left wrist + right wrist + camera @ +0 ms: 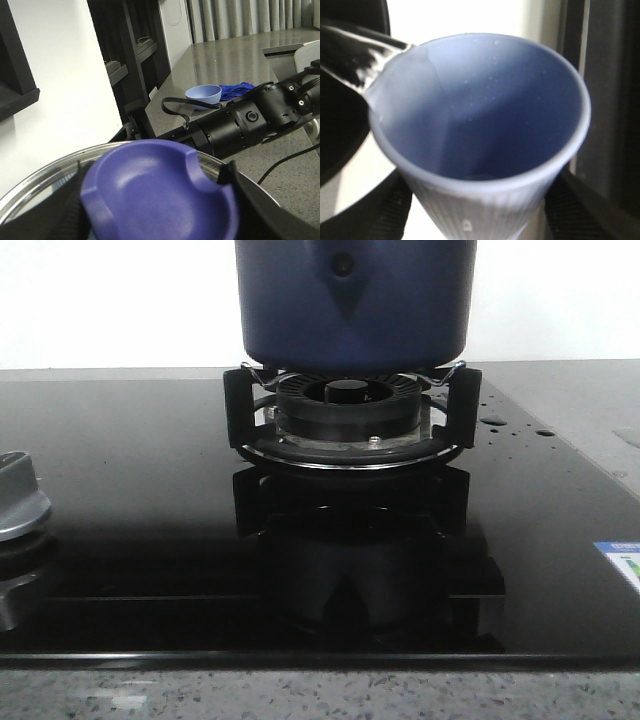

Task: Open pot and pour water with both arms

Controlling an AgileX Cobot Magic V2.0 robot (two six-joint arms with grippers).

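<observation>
Your left gripper (155,210) is clamped on the blue lid knob (160,195); your right gripper (480,220) grips a ribbed blue cup (480,125). The pot (352,305) sits on the burner grate (350,420). Lift the lid straight up, cup level.

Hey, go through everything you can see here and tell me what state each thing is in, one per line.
pot: upright on the burner, top out of frame
burner: no flame visible
lid: purple knob between the left gripper fingers, glass and metal rim below it
cup: tilted, held by the right gripper, seemingly almost empty, droplets inside
small blue bowl: upright on the far counter
</observation>
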